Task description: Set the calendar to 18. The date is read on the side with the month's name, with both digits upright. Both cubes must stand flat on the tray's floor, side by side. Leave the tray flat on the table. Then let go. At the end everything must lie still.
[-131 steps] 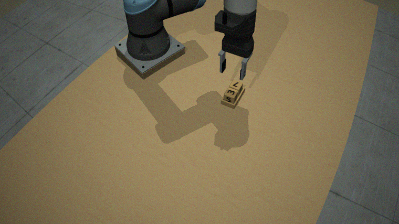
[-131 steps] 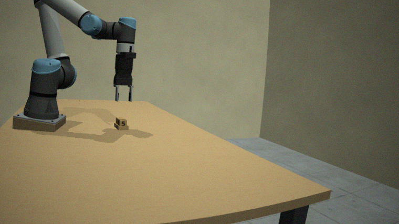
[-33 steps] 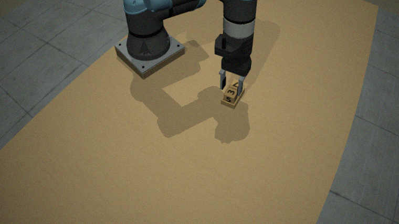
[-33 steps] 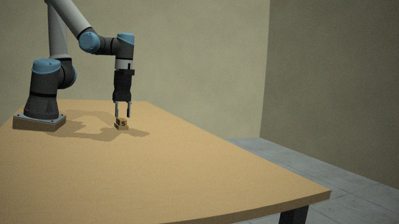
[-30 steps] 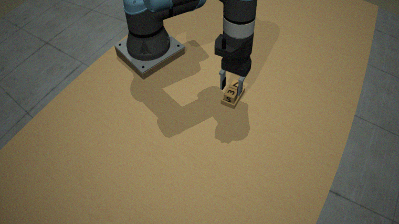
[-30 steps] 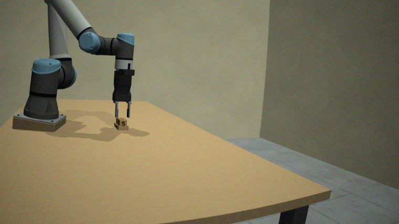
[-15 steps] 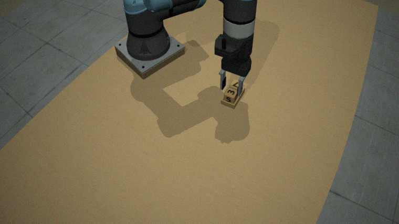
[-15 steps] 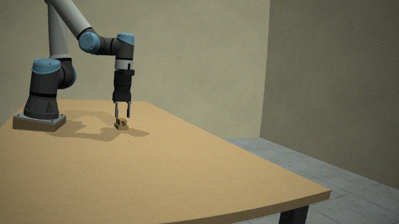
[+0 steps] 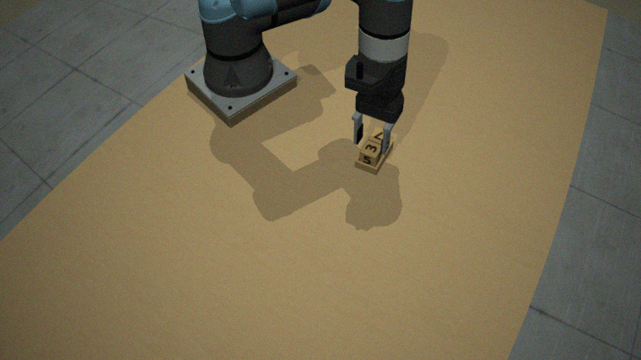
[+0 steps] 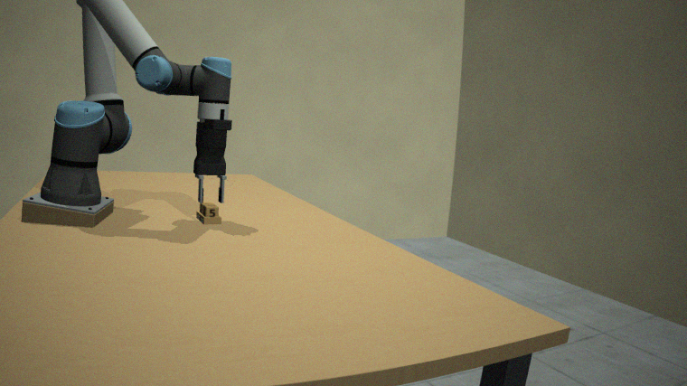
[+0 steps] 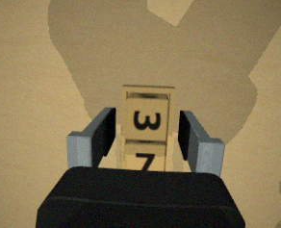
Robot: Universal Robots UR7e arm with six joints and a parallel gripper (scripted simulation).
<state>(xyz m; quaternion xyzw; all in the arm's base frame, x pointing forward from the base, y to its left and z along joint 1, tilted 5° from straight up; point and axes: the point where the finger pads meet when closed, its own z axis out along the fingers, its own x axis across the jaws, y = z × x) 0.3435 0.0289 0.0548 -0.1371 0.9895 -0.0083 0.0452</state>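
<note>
Two wooden digit cubes stand side by side in a small wooden tray [image 9: 378,165] on the table. The near cube [image 9: 370,152] shows 3 on top and 5 on its side; it also shows in the exterior view [image 10: 210,211]. The far cube [image 9: 379,138] shows 7 on top. In the wrist view the cube with 3 [image 11: 147,121] lies beyond the cube with 7 [image 11: 143,161]. My gripper [image 9: 372,138] is open, pointing straight down, its fingers straddling the near cube just above the cubes' tops. It also shows in the exterior view [image 10: 211,200] and in the wrist view [image 11: 145,147].
The robot base [image 9: 239,82] stands on the table behind and left of the tray. The table edge runs to the right, with grey floor tiles beyond it.
</note>
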